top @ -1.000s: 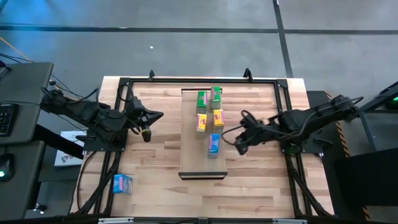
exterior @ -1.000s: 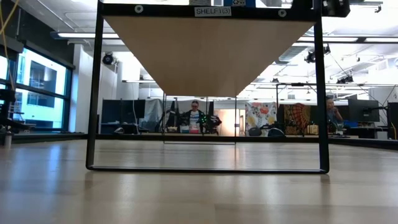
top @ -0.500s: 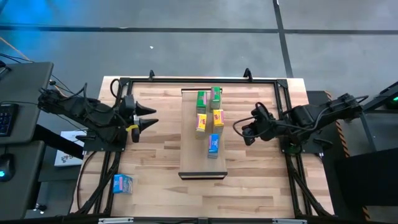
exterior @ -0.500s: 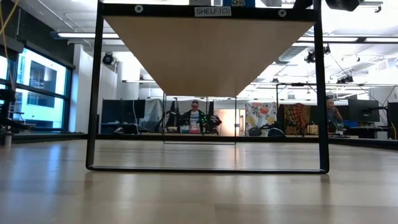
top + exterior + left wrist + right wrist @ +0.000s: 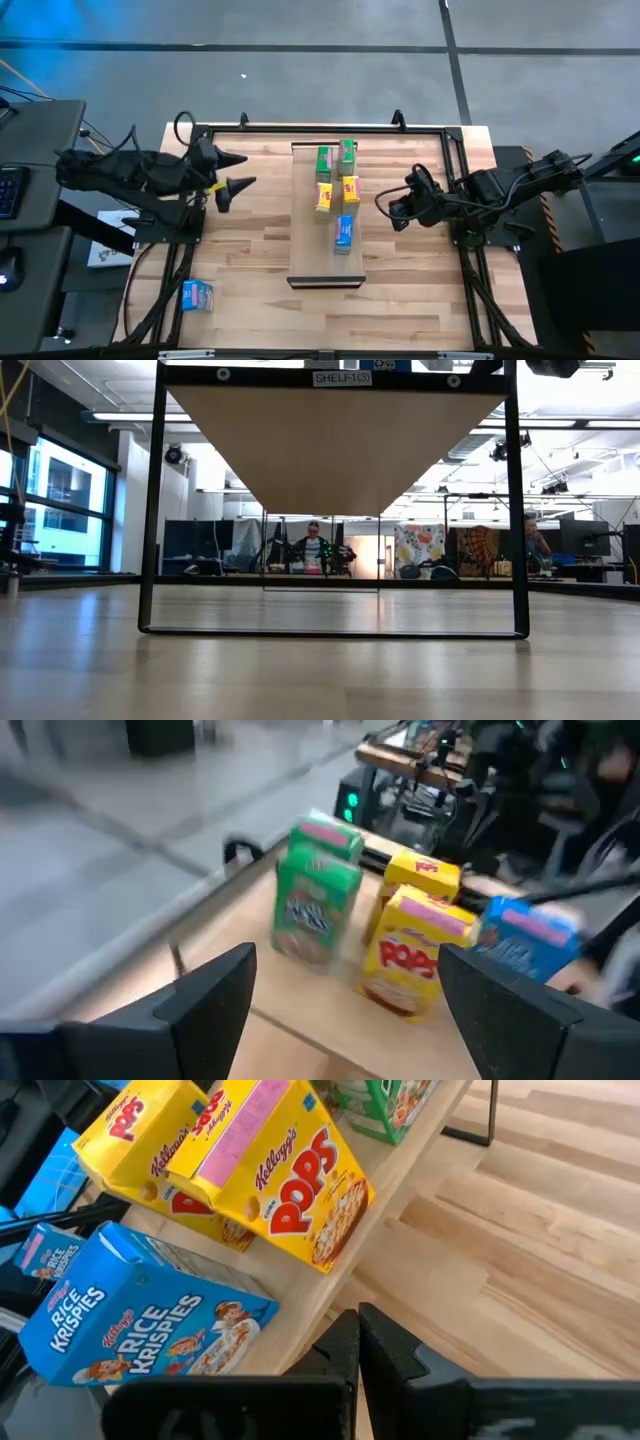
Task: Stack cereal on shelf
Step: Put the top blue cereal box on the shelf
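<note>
The shelf (image 5: 322, 262) is a light-wood plank in the middle of the table. On its far half stand two green cereal boxes (image 5: 336, 158) and two yellow ones (image 5: 337, 193), and on its near half a blue one (image 5: 343, 232). Another blue box (image 5: 197, 295) lies on the tabletop near the front left corner. My left gripper (image 5: 250, 170) is open, left of the shelf and pointing at the boxes, with nothing between its fingers (image 5: 212, 992). My right gripper (image 5: 392, 212) is shut just right of the shelf, beside the blue box (image 5: 150, 1315) and touching nothing.
A black frame (image 5: 200, 135) runs around the tabletop edges. In the low view the shelf's underside (image 5: 335, 440) sits raised on a black stand (image 5: 150, 510). Bare tabletop lies on both sides of the shelf and in front of it. A person shows far off in the room behind.
My left gripper has opened, still pointing level at the boxes. My right gripper, still shut, has drawn back a little from the shelf toward the far right. No box has moved.
</note>
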{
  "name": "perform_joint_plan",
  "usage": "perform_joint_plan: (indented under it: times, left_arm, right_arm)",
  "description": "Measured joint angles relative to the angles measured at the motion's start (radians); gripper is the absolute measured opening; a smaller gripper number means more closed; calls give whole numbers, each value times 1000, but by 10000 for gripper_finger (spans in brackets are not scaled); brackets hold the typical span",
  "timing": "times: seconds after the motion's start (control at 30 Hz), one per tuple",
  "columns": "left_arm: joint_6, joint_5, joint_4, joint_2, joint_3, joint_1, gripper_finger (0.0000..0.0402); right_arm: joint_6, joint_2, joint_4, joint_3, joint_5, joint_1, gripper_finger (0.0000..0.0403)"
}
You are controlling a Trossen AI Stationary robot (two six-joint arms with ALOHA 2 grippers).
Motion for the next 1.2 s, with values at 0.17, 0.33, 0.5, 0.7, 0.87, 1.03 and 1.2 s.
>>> perform_joint_plan:
  times: [0.17,0.33,0.5,0.7,0.87,1.03,1.2]
  left_arm:
    - [-353,173,-378,62,117,77,304]
    - [-716,377,-741,120,126,61,304]
    - [-990,519,-787,156,68,-86,304]
    - [-1318,579,-826,223,32,-304,304]
    - [-1572,628,-824,273,32,-490,303]
    - [-1799,714,-821,319,32,-659,303]
    - [-1983,708,-764,352,32,-782,303]
  right_arm:
    - [-10,0,-26,0,34,0,0]
    - [-36,0,-62,0,38,0,0]
    - [-60,0,-77,0,38,0,0]
    - [-109,0,-97,0,35,0,0]
    - [-146,0,-108,0,28,0,0]
    - [-166,0,-113,0,28,0,0]
    - [-182,0,-115,0,27,0,0]
